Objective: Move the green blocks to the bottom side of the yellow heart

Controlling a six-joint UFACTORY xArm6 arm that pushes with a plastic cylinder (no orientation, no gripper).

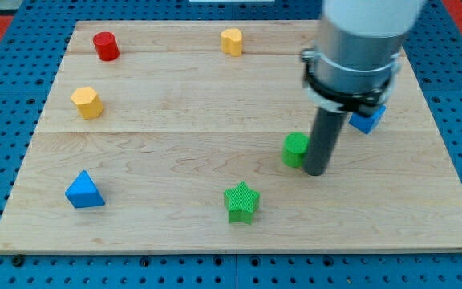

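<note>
A yellow heart-shaped block lies near the view's top, centre. A small green block lies right of centre; its shape is partly hidden by the rod. A green star lies below it towards the view's bottom. My tip rests on the board, touching or nearly touching the right side of the small green block, up and to the right of the green star.
A red cylinder lies at the top left. A yellow hexagon-like block lies at the left. A blue triangle lies at the bottom left. A blue block lies right of the rod, partly hidden. The wooden board is surrounded by blue pegboard.
</note>
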